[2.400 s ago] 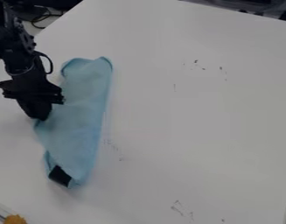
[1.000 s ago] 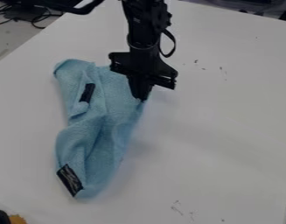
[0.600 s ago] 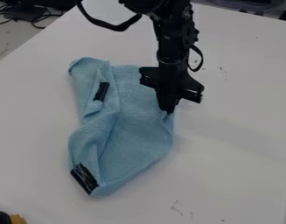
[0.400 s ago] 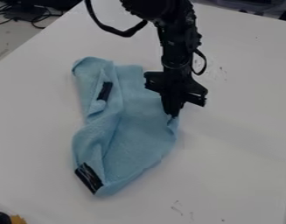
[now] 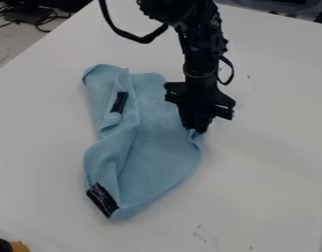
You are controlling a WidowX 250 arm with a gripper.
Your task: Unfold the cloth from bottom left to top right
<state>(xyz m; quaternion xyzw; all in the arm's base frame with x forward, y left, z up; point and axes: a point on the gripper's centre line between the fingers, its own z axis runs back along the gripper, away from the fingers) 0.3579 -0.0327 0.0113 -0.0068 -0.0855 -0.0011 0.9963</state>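
Observation:
The black gripper [image 5: 197,129] hangs at the right edge of the light blue cloth [image 5: 158,147], shut on a pinch of its fabric. Left of the middle of the table lies the cloth, its right part spread fairly flat. Its left side is folded and creased lengthwise, with a small dark patch near the upper left and a larger black patch at the bottom corner. The gripped edge bunches up just under the gripper.
The white table [image 5: 268,147] extends to the right and below the cloth, with small dark marks on it. A yellow-orange object [image 5: 19,246] sits at the bottom left corner. Cables [image 5: 39,19] lie beyond the table's upper left edge.
From the cloth's left side, my gripper has moved right with the fabric edge, opening the cloth out wider. Over the last moments it has shifted only slightly right and down.

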